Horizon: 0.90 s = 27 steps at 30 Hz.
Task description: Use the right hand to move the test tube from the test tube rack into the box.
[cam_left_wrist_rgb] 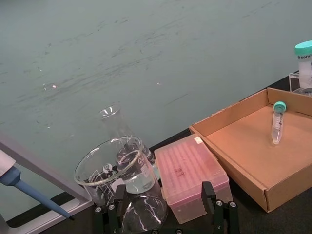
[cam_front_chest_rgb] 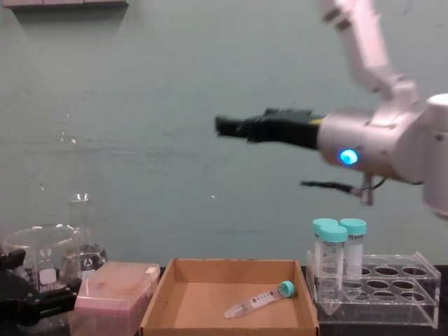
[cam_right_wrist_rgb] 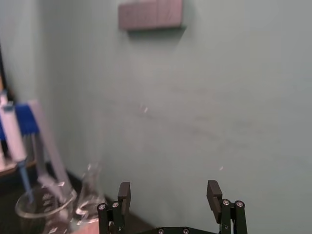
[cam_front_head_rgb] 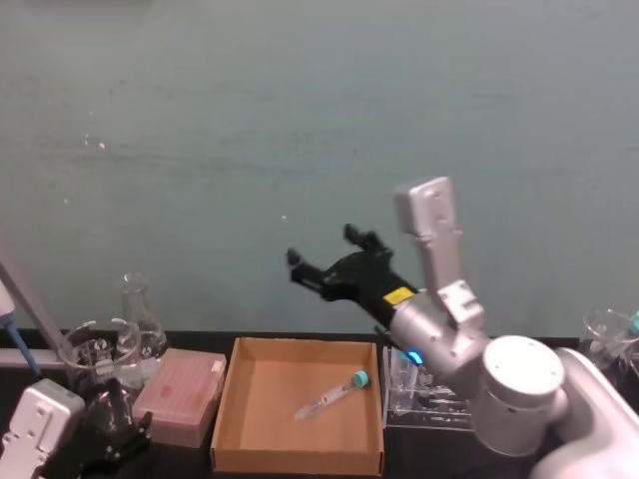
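Tube lies flat in the box, cap toward the rack at the desk's right edge. The right pincer hangs high above, wide open and empty. The move looks done; only drawing the arm clear remains.

You have two black two-fingered pincers: the right one raised with its fingers spread, the left one low on the tabletop.

Below the right pincer lies one slim clear test tube with a small teal cap, inside one shallow brown cardboard box.

Beside the box, under the right arm, stands one clear acrylic rack; count three wider teal-capped tubes in it.

Around the left pincer you have one clear glass beaker, one clear conical flask and one pink translucent plastic box.
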{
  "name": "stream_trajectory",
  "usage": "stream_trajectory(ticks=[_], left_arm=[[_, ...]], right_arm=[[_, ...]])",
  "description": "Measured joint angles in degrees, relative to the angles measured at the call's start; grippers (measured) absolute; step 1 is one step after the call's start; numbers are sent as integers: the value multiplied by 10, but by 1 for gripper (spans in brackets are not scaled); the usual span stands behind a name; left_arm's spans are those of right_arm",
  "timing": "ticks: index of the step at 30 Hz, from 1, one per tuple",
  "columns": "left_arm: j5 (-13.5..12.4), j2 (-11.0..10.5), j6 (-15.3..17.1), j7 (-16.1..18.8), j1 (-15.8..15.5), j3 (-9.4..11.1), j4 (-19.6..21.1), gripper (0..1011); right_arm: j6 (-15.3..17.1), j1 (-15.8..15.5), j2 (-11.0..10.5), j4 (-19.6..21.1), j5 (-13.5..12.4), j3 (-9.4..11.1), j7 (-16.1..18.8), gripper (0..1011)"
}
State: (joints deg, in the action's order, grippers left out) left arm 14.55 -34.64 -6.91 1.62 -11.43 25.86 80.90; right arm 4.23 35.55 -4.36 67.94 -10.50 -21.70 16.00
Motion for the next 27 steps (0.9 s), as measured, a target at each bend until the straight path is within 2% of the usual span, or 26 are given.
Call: stream_trajectory(ticks=[5, 8, 12, 16, 17, 22, 27], left_arm=[[0, 0, 0, 0, 0, 0, 0, 1000], [0, 0, 0, 0, 0, 0, 0, 1000], [0, 0, 0, 0, 0, 0, 0, 1000], [0, 0, 0, 0, 0, 0, 0, 1000], [0, 0, 0, 0, 0, 0, 0, 1000], [0, 0, 0, 0, 0, 0, 0, 1000], [0, 0, 0, 0, 0, 0, 0, 1000]], right_arm=[[-14, -52, -27, 78, -6, 40, -28, 1002], [-13, -70, -36, 96, -6, 56, -40, 1003], [-4, -89, -46, 106, -5, 79, -58, 1003], [20, -100, -50, 107, 2, 96, -75, 1003], [35, -105, -49, 107, 2, 102, -80, 1003], [69, -123, -46, 115, 7, 115, -94, 1002], [82, -137, -44, 122, 15, 120, -97, 1003]])
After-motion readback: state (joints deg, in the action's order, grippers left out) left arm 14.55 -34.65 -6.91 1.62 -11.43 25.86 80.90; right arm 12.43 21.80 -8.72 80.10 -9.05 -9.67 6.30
